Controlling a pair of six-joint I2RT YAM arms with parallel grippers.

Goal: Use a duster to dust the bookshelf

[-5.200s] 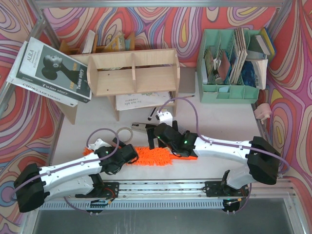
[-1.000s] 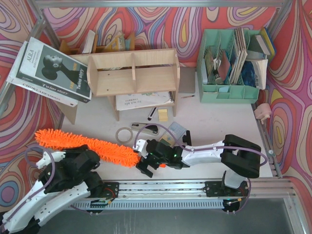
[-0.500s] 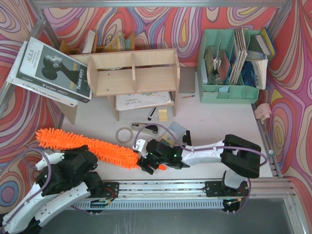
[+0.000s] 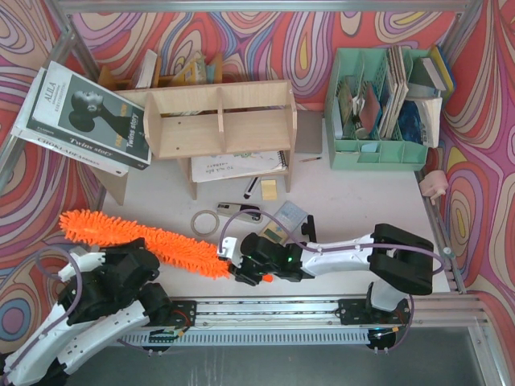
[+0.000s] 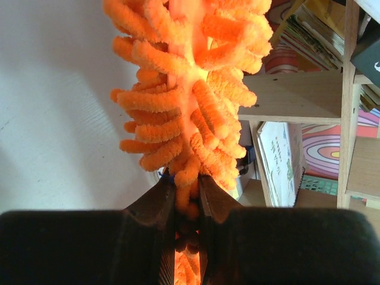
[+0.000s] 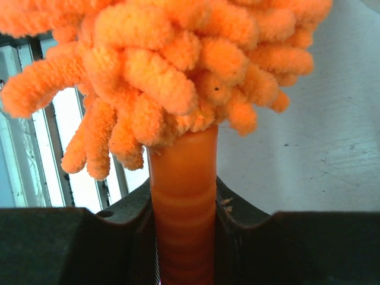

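The orange fluffy duster (image 4: pixel 145 240) is held slanted over the front left of the table, its far tip raised at the left. My left gripper (image 4: pixel 157 251) is shut on the fluffy strands (image 5: pixel 190 119) partway along it. My right gripper (image 4: pixel 232 264) is shut on the smooth orange handle (image 6: pixel 183 190) just below the fluff, at the duster's right end. A short stub of the handle (image 4: pixel 262 277) shows behind the right gripper. The light plywood bookshelf (image 4: pixel 221 121) stands at the back centre, apart from the duster, and its boards (image 5: pixel 285 95) show at the right of the left wrist view.
A tape roll (image 4: pixel 205 221), a small dark tool (image 4: pixel 241 211), a grey box (image 4: pixel 288 215) and a sticky pad (image 4: pixel 269 189) lie mid-table. A notebook (image 4: pixel 237 165) sits under the shelf. Big books (image 4: pixel 80 112) lean at back left, behind them a darker rack (image 4: pixel 173 72). A mint organiser (image 4: pixel 378 121) stands back right.
My right gripper has gone from open to shut around the duster's handle and edged left. Earlier, the duster lay flat between the arms; the left gripper has since carried it left.
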